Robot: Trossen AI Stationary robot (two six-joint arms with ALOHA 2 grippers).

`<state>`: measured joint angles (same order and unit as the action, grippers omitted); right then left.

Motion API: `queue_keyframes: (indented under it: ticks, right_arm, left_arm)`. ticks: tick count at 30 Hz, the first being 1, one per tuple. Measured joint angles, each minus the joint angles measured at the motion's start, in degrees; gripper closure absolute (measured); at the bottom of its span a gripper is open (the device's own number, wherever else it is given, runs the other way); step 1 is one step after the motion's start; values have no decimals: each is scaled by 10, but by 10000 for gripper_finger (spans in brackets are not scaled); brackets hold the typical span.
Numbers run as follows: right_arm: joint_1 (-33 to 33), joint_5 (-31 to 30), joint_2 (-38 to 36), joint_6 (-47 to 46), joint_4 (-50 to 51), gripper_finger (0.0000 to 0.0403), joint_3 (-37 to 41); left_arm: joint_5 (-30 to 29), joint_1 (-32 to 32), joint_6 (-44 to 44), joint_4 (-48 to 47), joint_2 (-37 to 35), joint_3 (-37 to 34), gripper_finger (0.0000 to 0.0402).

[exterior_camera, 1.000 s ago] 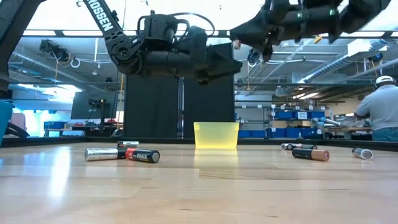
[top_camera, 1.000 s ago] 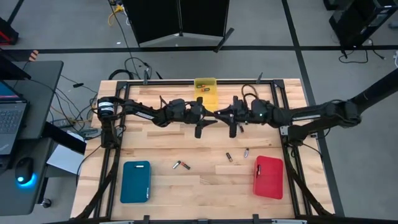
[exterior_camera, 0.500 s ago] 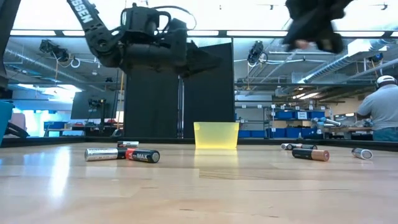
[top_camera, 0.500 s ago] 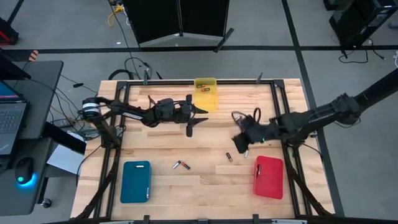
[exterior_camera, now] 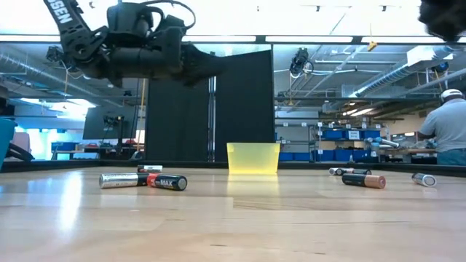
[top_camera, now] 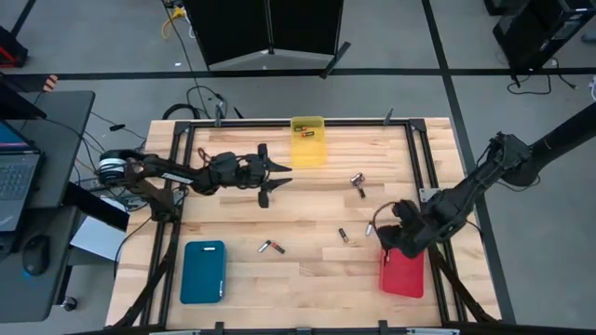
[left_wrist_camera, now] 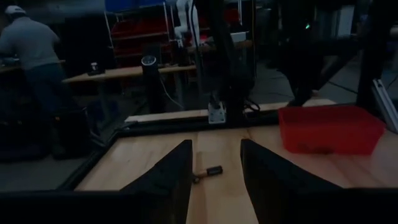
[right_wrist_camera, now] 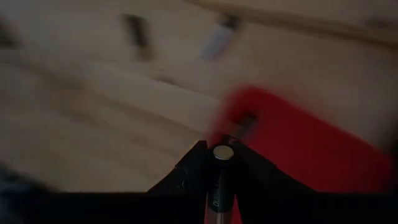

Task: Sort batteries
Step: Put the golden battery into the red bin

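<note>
Right wrist view: right gripper (right_wrist_camera: 219,163) is clamping a battery (right_wrist_camera: 221,177) end-on between its fingers, hanging over the red tray's (right_wrist_camera: 298,146) edge.
Right gripper, from above: it (top_camera: 396,233) is hovering at the red tray's (top_camera: 402,270) far end, near the table's (top_camera: 233,209) right edge.
Left gripper: it (top_camera: 270,179) is hanging with fingers spread and nothing between them, above the table's far left part, just left of the yellow bin (top_camera: 308,140).
Left wrist view: the two dark fingers (left_wrist_camera: 165,180) are standing apart, framing one loose cell (left_wrist_camera: 209,172) on the wood; the red tray (left_wrist_camera: 328,127) is sitting beyond.
Yellow bin: it is resting at the middle of the far edge, holding at least one cell (top_camera: 304,131).
Loose cells: a small cluster is lying right of the bin toward the far edge; one (top_camera: 342,235) is lying in the right half just left of the right gripper; a pair (top_camera: 271,247) is lying end to end nearer the front, close to the middle.
Low view: the pair (exterior_camera: 143,180) is showing on the left, more cells (exterior_camera: 363,180) on the right, the bin (exterior_camera: 253,158) behind.
Blue tray: it (top_camera: 204,271) is sitting at the front left corner.
Person: someone (exterior_camera: 445,129) is standing at a bench in the room behind.
</note>
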<state>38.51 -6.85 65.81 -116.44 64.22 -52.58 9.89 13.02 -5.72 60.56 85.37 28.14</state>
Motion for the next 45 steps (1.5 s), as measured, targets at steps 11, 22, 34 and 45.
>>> queue_keyframes:
  ticks: [11, 22, 34, 45]
  right_arm:
    - [39, 59, 80, -118, 23, 339, 0]
    - [39, 80, 159, -122, -15, 339, 4]
    - [39, 75, 185, -142, -129, 339, 90]
    - [39, 69, 185, -158, -169, 327, 127]
  left_arm:
    - [-7, 0, -1, 13, -23, -24, 257]
    - [-7, 0, 0, 10, -23, -24, 257]
    - [-7, 0, 1, 9, -23, -24, 257]
    - [-15, 0, 15, 9, -23, -24, 257]
